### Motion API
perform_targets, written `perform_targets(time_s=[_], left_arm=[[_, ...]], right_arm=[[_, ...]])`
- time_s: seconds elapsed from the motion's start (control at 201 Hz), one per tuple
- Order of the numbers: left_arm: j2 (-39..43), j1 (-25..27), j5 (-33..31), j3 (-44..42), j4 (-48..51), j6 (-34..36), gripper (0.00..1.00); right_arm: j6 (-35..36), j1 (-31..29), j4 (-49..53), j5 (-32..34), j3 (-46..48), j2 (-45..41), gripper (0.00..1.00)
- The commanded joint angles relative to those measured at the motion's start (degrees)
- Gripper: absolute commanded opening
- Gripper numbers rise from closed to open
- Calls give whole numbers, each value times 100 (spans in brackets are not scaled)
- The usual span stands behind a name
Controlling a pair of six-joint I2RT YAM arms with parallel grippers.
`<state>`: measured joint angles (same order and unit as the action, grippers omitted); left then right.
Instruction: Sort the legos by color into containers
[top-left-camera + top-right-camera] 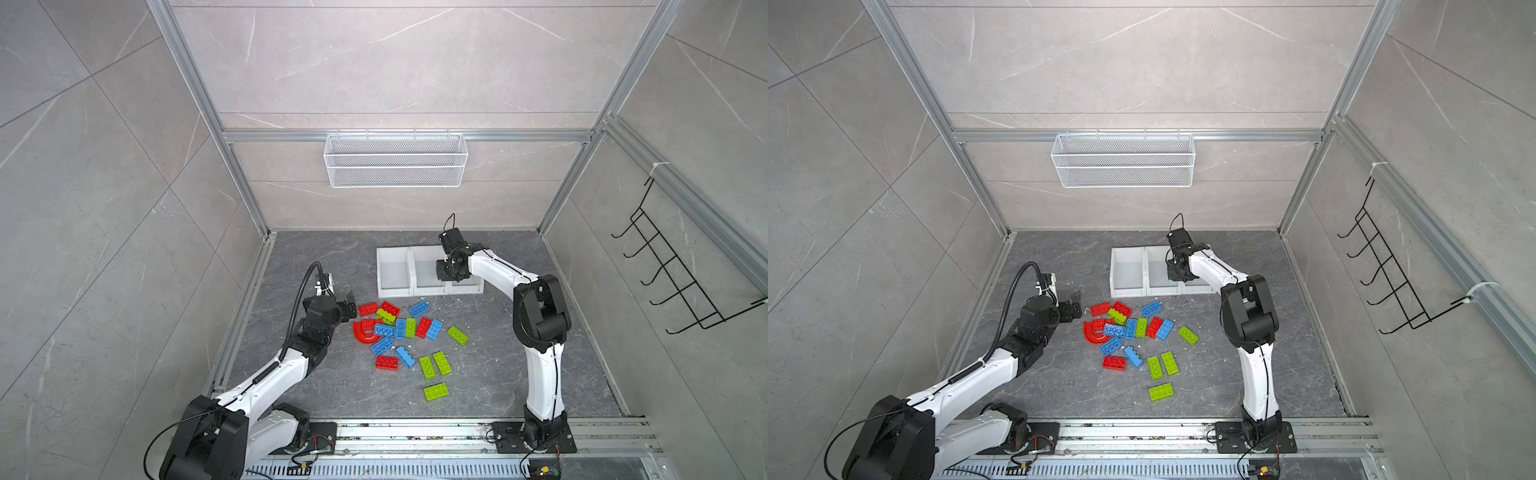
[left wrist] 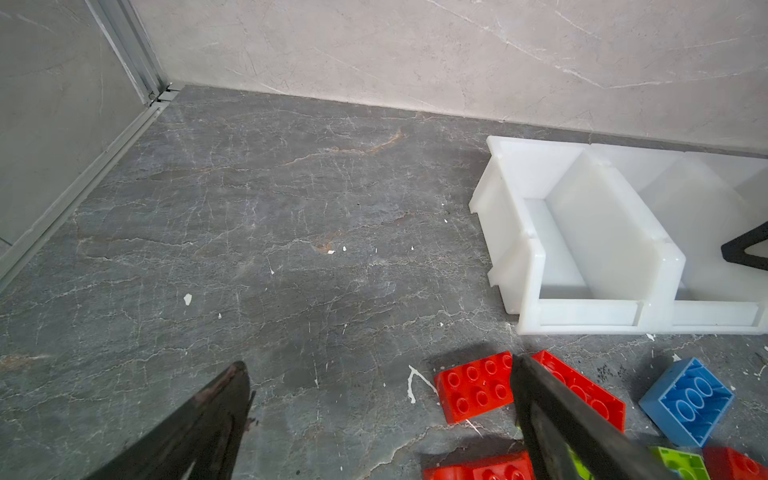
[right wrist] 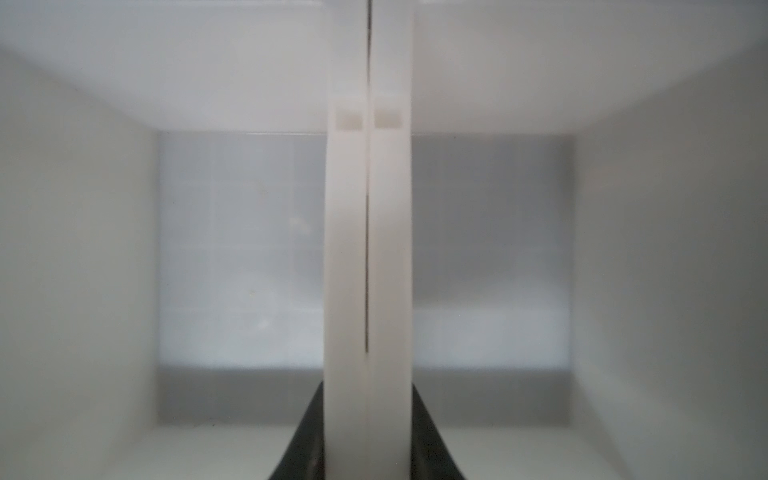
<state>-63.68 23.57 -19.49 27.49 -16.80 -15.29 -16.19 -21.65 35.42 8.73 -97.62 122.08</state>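
Studded legos (image 1: 400, 328); containers (image 1: 395, 291) — smooth, white.

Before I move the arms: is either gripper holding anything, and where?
The right gripper is clamped on the bins, by the joined walls between the middle and right bin. The left gripper is open and holds nothing.

Left fingers (image 2: 561, 424) spread wide; right fingers (image 3: 305, 442) clamped

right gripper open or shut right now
Shut on the containers: in the right wrist view the right gripper has its fingers pressed on both sides of the joined walls between two bins.
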Motion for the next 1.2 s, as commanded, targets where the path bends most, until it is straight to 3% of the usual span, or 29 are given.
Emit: perform_targets(time_s=[0.0,0.129,0.239,0.453,0.717,0.836,0.921,1.05,1.2], left_arm=[[119,-20,-78,-10,-258,-106,100],[75,-19,-8,5,-268,-106,100],[100,-23,10,13,-254,-108,100],[183,-22,290,-41,-337,-103,100],[187,-20,404,-57,-405,-76,100],[237,-20,384,-82,-429,-72,100],[225,-22,350,-94,-442,-71,100],[237,-21,338,-100,-429,-55,100],[217,-24,175,-138,-463,-98,100]], right_arm=[[-244,7,190,468,-326,130,34],[-323,12,120,322,-180,9,59],[-385,12,-205,99,169,-436,68],[-258,12,-1089,-546,1547,-2325,73],[-171,15,-787,-1372,3486,-4085,75],[-60,17,-362,-1585,3842,-4198,75],[48,14,-169,-1375,3910,-4126,76],[211,5,159,-1122,3807,-3798,77],[311,-122,208,-1271,3690,-3340,79]])
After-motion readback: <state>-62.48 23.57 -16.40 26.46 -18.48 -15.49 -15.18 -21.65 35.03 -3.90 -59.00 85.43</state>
